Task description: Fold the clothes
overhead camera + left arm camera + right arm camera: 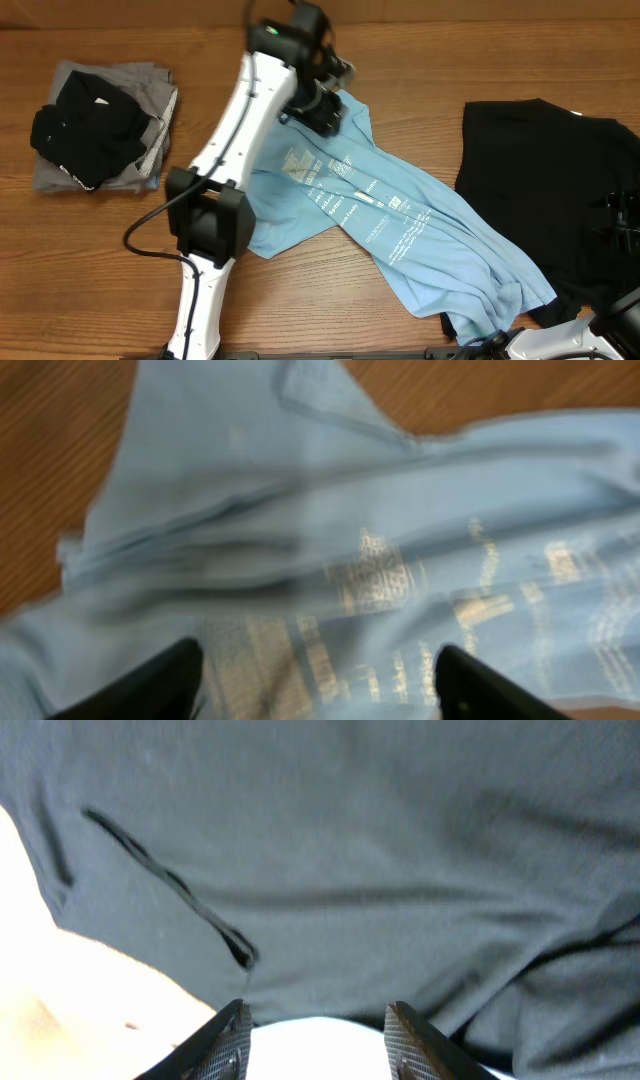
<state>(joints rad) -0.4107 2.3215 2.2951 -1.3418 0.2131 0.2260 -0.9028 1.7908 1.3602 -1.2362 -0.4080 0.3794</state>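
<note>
Both spread: left end effector just above the sky-blue T-shirt, right end effector above the black T-shirt.

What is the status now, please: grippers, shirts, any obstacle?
Left gripper open above blue shirt. Right gripper open above black shirt. Blue shirt crumpled, not folded. Pile at left, apart.

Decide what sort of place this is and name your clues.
Likely a robot lab or test bench: a white robot arm reaches over a wooden table where a sky-blue T-shirt, a black shirt and a clothes pile lie.
</note>
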